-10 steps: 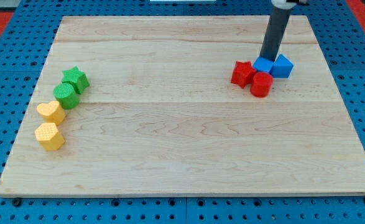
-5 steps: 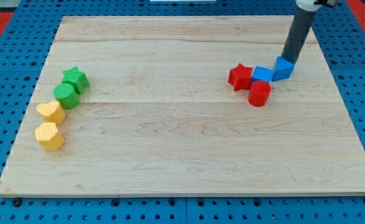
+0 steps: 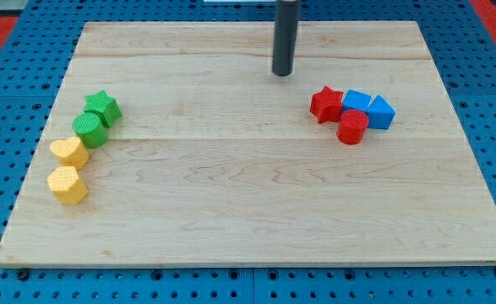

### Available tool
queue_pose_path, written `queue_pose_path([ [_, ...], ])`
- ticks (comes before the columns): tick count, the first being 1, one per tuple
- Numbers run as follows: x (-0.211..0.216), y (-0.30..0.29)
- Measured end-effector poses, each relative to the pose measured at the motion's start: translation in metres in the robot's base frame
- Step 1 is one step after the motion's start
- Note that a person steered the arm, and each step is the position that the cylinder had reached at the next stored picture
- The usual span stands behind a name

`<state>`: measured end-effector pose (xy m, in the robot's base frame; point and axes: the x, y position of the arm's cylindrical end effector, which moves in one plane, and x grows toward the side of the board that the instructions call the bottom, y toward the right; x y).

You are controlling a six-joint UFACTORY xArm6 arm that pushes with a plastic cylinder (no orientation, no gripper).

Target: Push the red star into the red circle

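My tip [image 3: 282, 73] sits on the wooden board [image 3: 248, 219], up near the view's top, away from all the blocks.

There is no claw here, only the dark rod, and it touches no block. The red star [image 3: 325, 104] lies toward the view's right, to the right of my tip and lower down. The red circle [image 3: 352, 127] sits just below and right of the star, very close, maybe touching. A blue block [image 3: 357, 100] is pressed between them, with a blue triangle [image 3: 381, 112] beside it. Far at the view's left sit a green star [image 3: 103, 106], a green circle [image 3: 89, 129], a yellow heart [image 3: 69, 152] and a yellow block [image 3: 67, 185].
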<state>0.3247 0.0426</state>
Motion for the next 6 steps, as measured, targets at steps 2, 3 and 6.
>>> queue_pose_path([
  [2,0.042,0.071],
  [3,0.03,0.053],
  [6,0.011,0.025],
])
